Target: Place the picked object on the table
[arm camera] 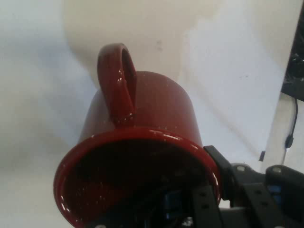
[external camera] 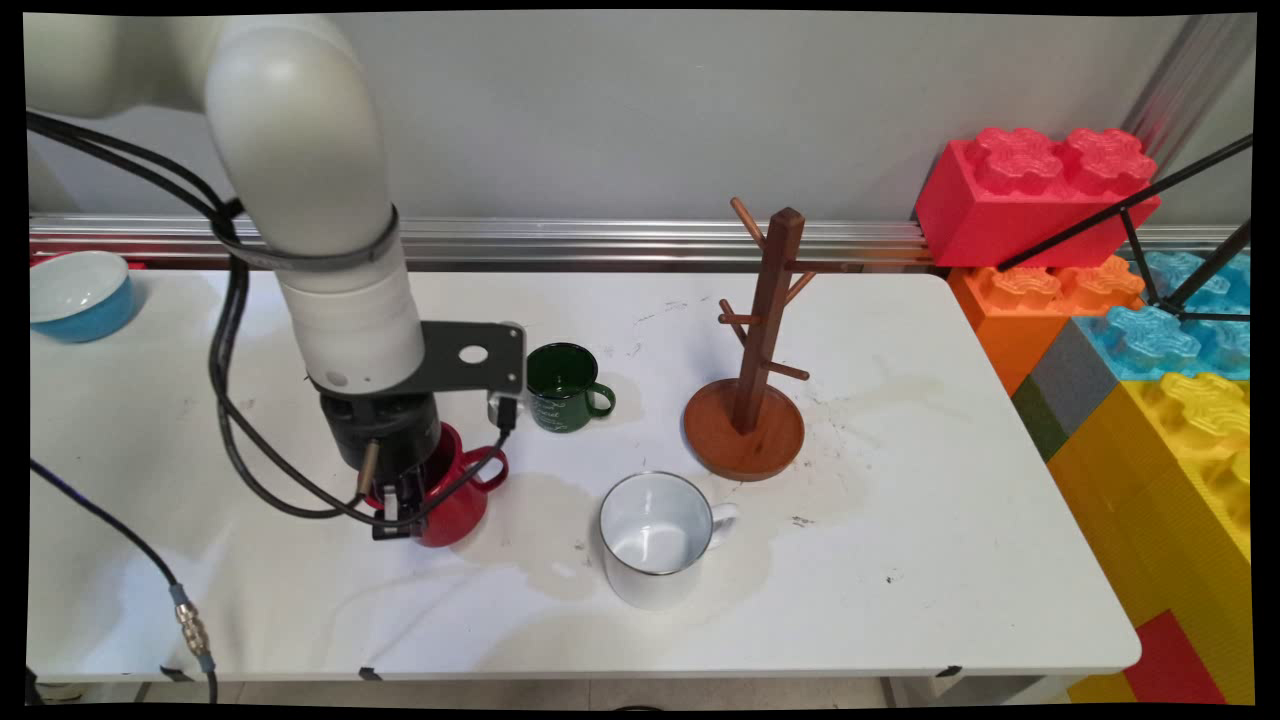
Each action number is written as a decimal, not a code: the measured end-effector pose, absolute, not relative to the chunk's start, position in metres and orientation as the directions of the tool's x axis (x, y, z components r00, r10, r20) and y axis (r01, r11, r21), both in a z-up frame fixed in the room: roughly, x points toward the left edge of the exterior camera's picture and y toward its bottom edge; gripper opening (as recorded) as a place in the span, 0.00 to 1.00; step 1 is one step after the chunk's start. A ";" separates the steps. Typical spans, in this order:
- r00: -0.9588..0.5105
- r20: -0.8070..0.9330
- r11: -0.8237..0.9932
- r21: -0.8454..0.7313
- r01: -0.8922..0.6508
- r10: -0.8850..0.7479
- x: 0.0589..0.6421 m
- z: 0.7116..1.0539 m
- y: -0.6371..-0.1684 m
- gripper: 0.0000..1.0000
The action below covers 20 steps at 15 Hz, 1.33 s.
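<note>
Red mug (external camera: 455, 495) hangs just above the bench (external camera: 900, 560), left of centre, handle to the right in the main view. Claw (external camera: 400, 510) grips its rim: in the hand view one finger (arm camera: 216, 164) lies outside the wall, the other inside the mug. Green mug (external camera: 562, 388) stands just behind, apart. White mug (external camera: 655, 540) sits near, to the right. Wooden mug tree (external camera: 748, 400) beyond. Blue bowl (external camera: 75, 295) far left. Toy bricks (external camera: 1120, 330) right of bench.

You see the main view bright and evenly lit, with soft shadows on the white desk (external camera: 900, 560). In the hand view the red mug (arm camera: 142, 142) is slightly blurred, with small glare on its handle.
</note>
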State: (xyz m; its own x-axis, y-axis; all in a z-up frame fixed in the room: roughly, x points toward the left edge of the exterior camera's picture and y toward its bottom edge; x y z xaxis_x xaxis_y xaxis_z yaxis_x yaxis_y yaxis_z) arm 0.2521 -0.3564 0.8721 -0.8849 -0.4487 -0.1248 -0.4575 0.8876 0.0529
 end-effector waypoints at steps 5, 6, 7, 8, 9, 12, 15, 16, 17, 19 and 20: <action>-0.886 -0.133 0.889 0.059 -0.454 -0.444 0.243 0.854 -0.360 0.00; -0.886 -0.135 0.889 0.060 -0.454 -0.443 0.241 0.851 -0.361 0.00; -0.886 -0.136 0.889 0.060 -0.454 -0.443 0.241 0.849 -0.361 0.00; -0.886 -0.137 0.889 0.061 -0.453 -0.443 0.240 0.846 -0.361 0.00; -0.886 -0.138 0.889 0.062 -0.453 -0.442 0.239 0.844 -0.361 0.00; -0.886 -0.141 0.889 0.065 -0.453 -0.442 0.237 0.838 -0.362 0.00; -0.885 -0.142 0.888 0.065 -0.455 -0.443 0.235 0.834 -0.363 0.00; -0.885 -0.142 0.888 0.065 -0.456 -0.444 0.235 0.832 -0.363 0.00; -0.884 -0.142 0.887 0.065 -0.457 -0.445 0.234 0.831 -0.363 0.00; -0.883 -0.141 0.886 0.066 -0.460 -0.448 0.234 0.830 -0.363 0.00; -0.881 -0.141 0.884 0.067 -0.463 -0.451 0.234 0.829 -0.363 0.00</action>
